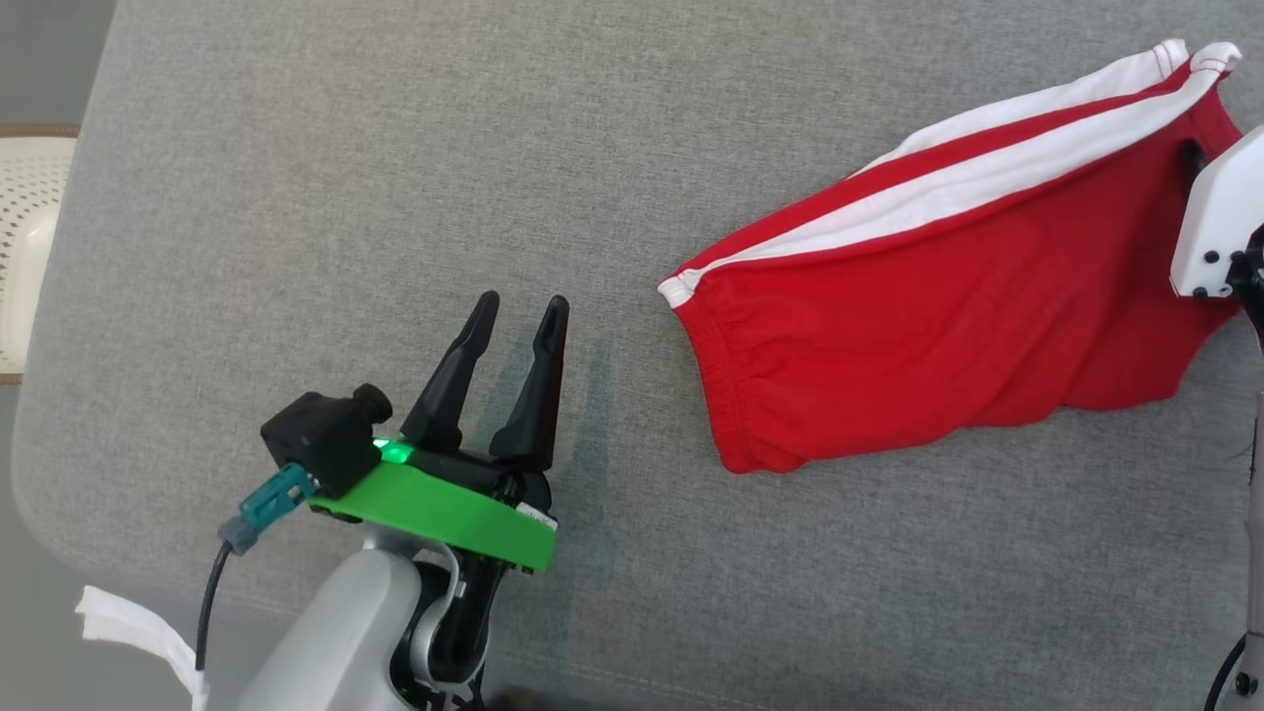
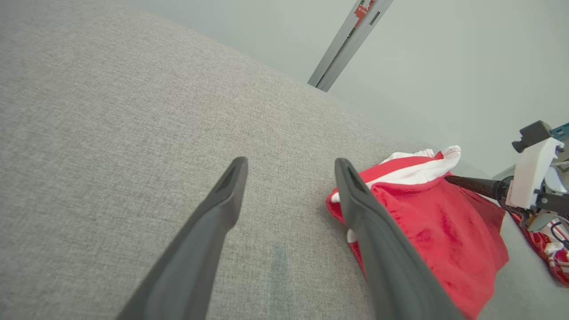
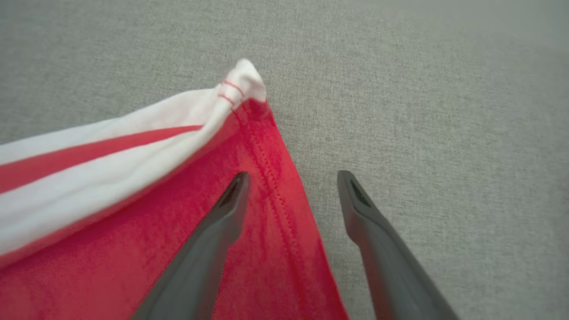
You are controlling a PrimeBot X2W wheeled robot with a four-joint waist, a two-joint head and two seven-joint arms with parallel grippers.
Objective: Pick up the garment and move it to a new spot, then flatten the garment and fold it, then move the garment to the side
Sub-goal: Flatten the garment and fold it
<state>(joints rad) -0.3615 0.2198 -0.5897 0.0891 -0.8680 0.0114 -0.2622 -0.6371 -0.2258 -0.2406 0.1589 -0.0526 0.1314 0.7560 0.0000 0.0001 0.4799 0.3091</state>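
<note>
Fingers of the left gripper [image 1: 521,308] stand spread and empty above bare cloth, left of the red, white-striped garment [image 1: 938,326]; those of the right gripper [image 3: 291,178] are spread too, holding nothing, straddling the garment's hemmed edge. The left forearm [image 1: 326,632] rises from the near edge, and the garment lies rumpled at the right of the grey fabric tabletop [image 1: 395,178], a pale wall [image 2: 444,66] beyond.

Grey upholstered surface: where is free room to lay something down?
The grey upholstered surface is bare left of the red shorts, around the left tool and beyond it. The right side is crowded: the shorts lie there, with the right tool at their hem.
</note>
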